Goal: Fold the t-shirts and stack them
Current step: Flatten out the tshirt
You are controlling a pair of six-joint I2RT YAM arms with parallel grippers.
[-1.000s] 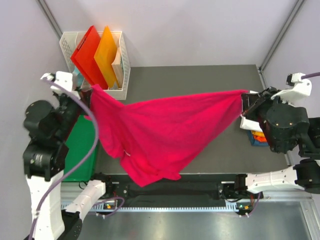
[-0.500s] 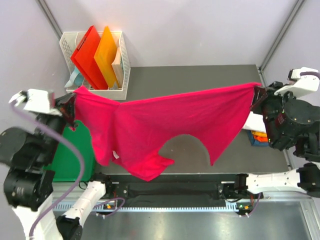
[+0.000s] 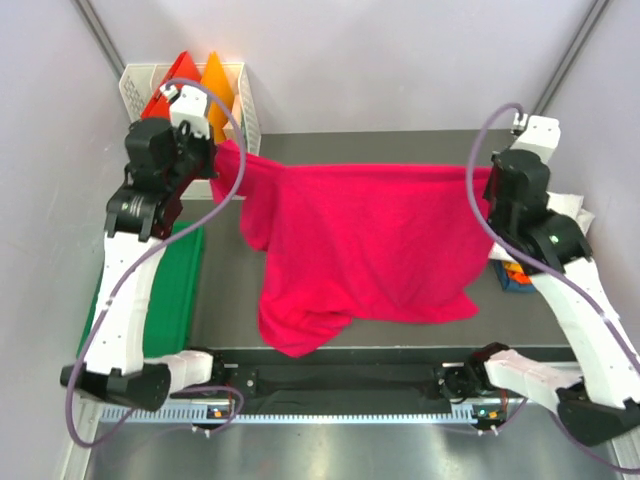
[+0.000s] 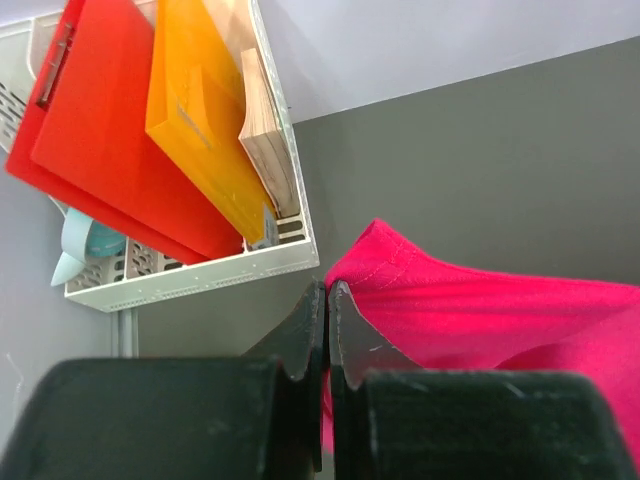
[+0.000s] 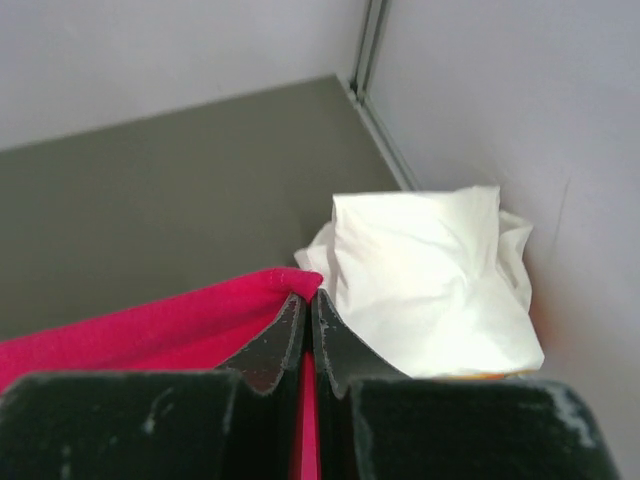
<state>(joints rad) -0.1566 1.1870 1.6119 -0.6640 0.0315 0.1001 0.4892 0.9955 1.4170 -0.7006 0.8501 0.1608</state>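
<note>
- Dark grey table (image 3: 330, 145) set between pale walls, with both arm bases at its near edge.
- Jaws of the left gripper (image 4: 326, 292) are pressed together, pinching one upper corner of the magenta-pink t-shirt (image 3: 370, 240).
- Jaws of the right gripper (image 5: 308, 300) are likewise clamped tight, with the shirt's opposite corner caught between them.
- From these two grips the pink shirt hangs spread over the middle of the table. Its top edge runs almost straight from one gripper to the other, and its body drapes toward the near edge, with a bunched fold at the lower left. Whether the lower part rests on the table cannot be told.
- Just beside the right gripper, a rumpled white t-shirt (image 5: 430, 280) lies at the table's right edge against the wall.
- Near it, folded orange and blue shirts (image 3: 515, 275) peek out.
- Behind the left gripper, a white basket (image 4: 200, 280) in the far left corner holds a red folder (image 4: 90, 130) and an orange folder (image 4: 200, 110), both leaning.
- Beneath the left arm, a green mat (image 3: 175, 290) lies along the table's left side.
</note>
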